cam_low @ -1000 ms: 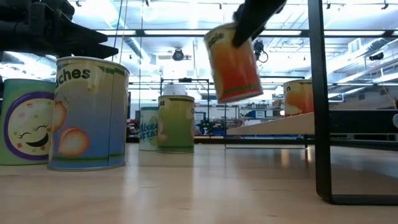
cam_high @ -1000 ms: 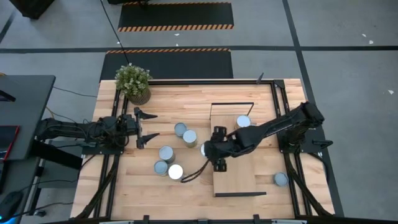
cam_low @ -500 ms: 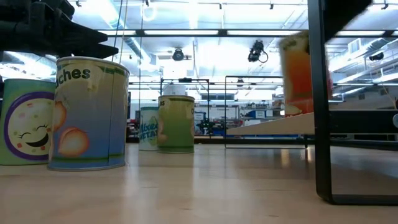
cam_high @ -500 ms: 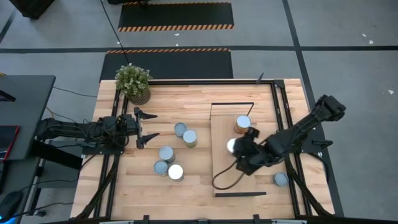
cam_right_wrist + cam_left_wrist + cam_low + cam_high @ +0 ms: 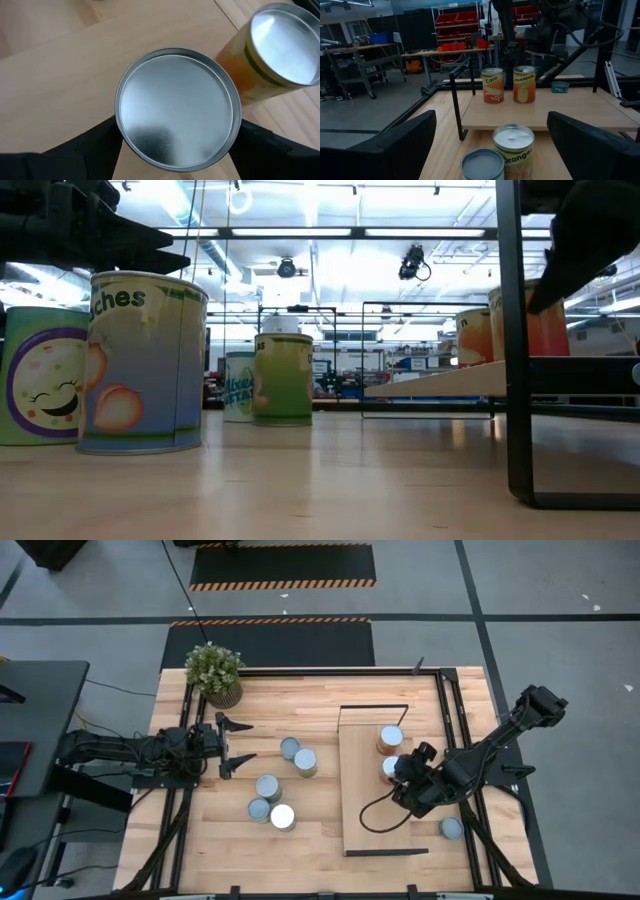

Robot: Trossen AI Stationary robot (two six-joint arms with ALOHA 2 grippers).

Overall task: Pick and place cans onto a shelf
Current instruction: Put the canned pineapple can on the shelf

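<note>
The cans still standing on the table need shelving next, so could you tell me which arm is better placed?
Probably the left: its end effector hangs open beside the table cans, while the right end effector is over the shelf, around a can.

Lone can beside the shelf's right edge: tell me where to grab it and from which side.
I'd grip the lone can across its round side wall, coming straight down from above. It stands upright, lid up, apart from the shelf, with bare table around it for the jaws. The right gripper, nearest, is shut on the Pineapple can on the shelf.
</note>
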